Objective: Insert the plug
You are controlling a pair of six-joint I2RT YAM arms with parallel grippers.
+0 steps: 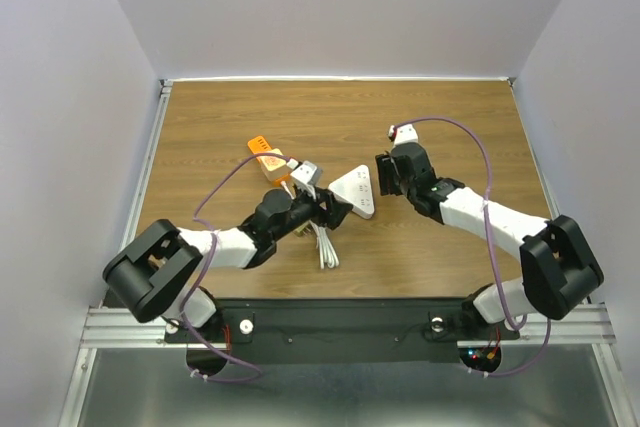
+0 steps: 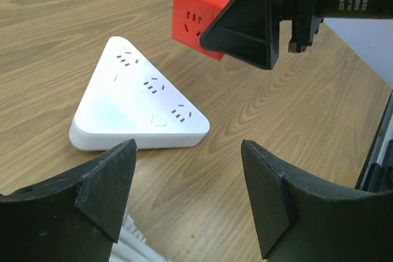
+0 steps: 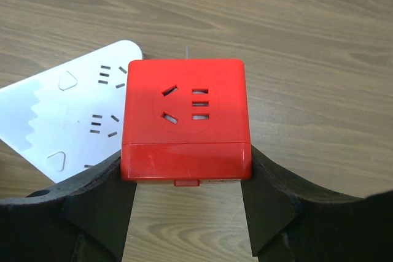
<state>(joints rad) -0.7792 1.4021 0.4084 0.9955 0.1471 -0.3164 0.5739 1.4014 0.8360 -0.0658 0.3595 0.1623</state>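
A red cube socket adapter (image 3: 186, 118) is clamped between my right gripper's (image 3: 187, 173) fingers and held well above the wood, right beside a white triangular power strip (image 3: 73, 115). In the left wrist view the cube (image 2: 199, 10) hangs past the strip's (image 2: 138, 99) far corner, apart from it. My left gripper (image 2: 187, 194) is open and empty, over the table just short of the strip's near edge. In the top view the strip (image 1: 357, 190) lies between the left gripper (image 1: 340, 212) and the right gripper (image 1: 385, 177); the cube is hidden there.
An orange device (image 1: 265, 157) and a yellowish plug (image 1: 305, 175) lie left of the strip, beside the left arm. A bundled white cable (image 1: 325, 247) lies under the left wrist and shows in the left wrist view (image 2: 132, 243). Walls enclose the table.
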